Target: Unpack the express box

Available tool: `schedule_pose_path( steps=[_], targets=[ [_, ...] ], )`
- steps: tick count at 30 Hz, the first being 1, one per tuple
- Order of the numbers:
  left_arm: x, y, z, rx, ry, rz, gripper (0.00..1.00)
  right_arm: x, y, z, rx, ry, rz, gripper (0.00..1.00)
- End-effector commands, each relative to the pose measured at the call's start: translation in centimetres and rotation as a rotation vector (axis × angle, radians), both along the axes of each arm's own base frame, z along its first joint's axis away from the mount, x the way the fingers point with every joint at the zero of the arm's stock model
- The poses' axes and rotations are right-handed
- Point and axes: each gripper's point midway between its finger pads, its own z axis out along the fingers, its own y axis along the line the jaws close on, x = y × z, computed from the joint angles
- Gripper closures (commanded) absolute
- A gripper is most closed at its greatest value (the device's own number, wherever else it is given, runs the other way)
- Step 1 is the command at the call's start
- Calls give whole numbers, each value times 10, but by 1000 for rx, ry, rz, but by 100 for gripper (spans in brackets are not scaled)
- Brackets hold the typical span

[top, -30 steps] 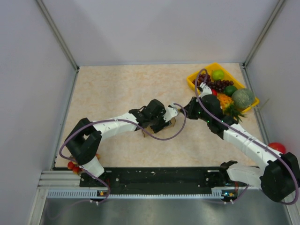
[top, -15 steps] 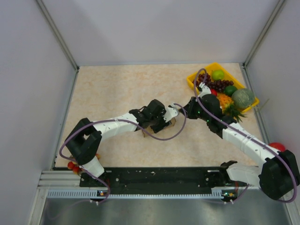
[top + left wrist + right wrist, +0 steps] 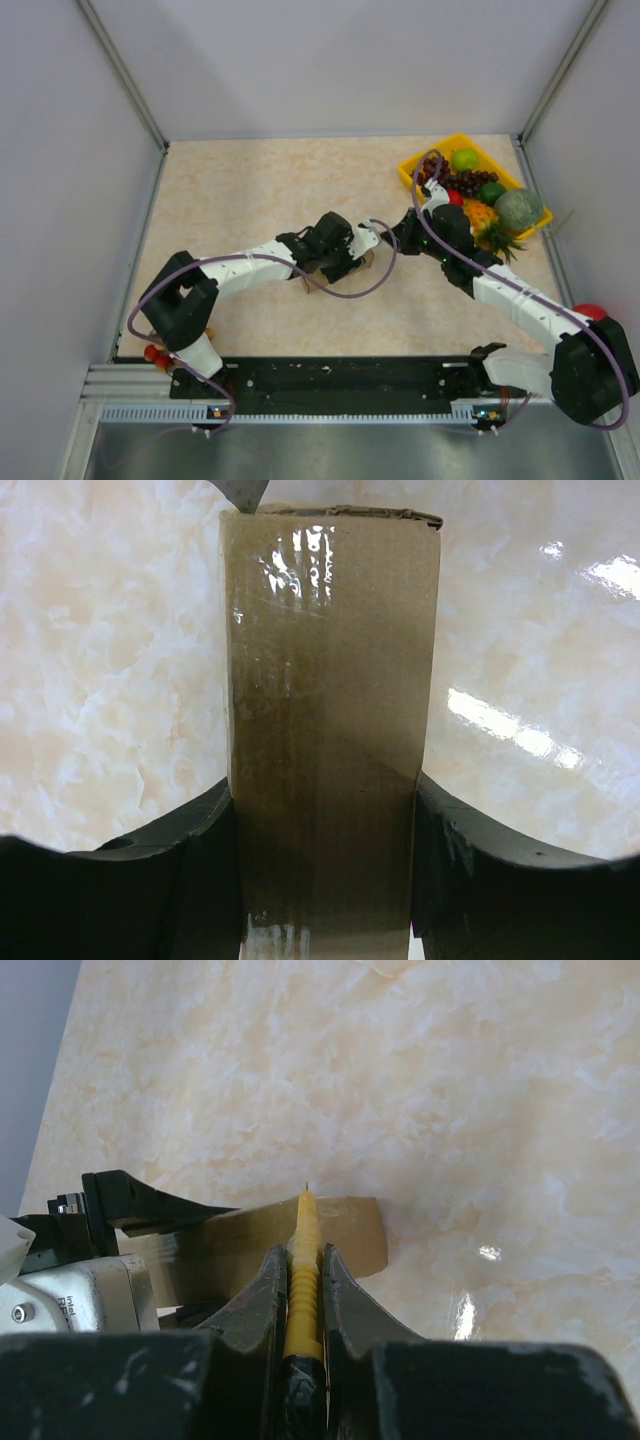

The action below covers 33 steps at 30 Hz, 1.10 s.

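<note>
Marbled surface [image 3: 90, 630]: express box [image 3: 328, 730], light stiff cardboard with slick tape (likely slippery), clamped across its width by left fingers [image 3: 190, 880]; right fingers [image 3: 345, 1285] pinch yellow blade [image 3: 303, 1260]

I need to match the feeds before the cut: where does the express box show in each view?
Top external: the express box is a brown sliver at centre, mostly hidden between the two wrists.
Left wrist: it fills the middle, clamped between the left gripper's jaws.
Right wrist: it lies low at centre-left, behind the yellow tool held in the right gripper.
Shared landmark: the marbled beige tabletop.
</note>
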Motion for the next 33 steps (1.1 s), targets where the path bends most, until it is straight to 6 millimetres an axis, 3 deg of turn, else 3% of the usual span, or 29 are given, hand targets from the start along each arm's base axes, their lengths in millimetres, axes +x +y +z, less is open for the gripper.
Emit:
schedule_pose_path(
  steps=[1, 9, 24, 28, 30, 31, 33],
  targets=[
    [-18, 34, -51, 194, 105, 32, 84, -33, 7, -38, -32, 138, 136, 100],
    [-15, 37, -60, 220, 124, 69, 85, -58, -6, -50, -99, 213, 163, 100],
    [-11, 37, -60, 203, 163, 104, 89, -68, -15, -39, -110, 208, 177, 100],
    [-10, 35, -55, 194, 160, 110, 84, -55, -21, -15, -102, 131, 114, 100],
    [-8, 32, -50, 180, 155, 115, 80, -42, -29, 8, -93, 63, 52, 100],
    [-7, 30, -47, 166, 148, 117, 76, -36, -33, 16, -86, 47, 18, 100],
    [-4, 27, -39, 136, 129, 123, 59, -24, -41, 40, -71, -13, -45, 100]
  ],
)
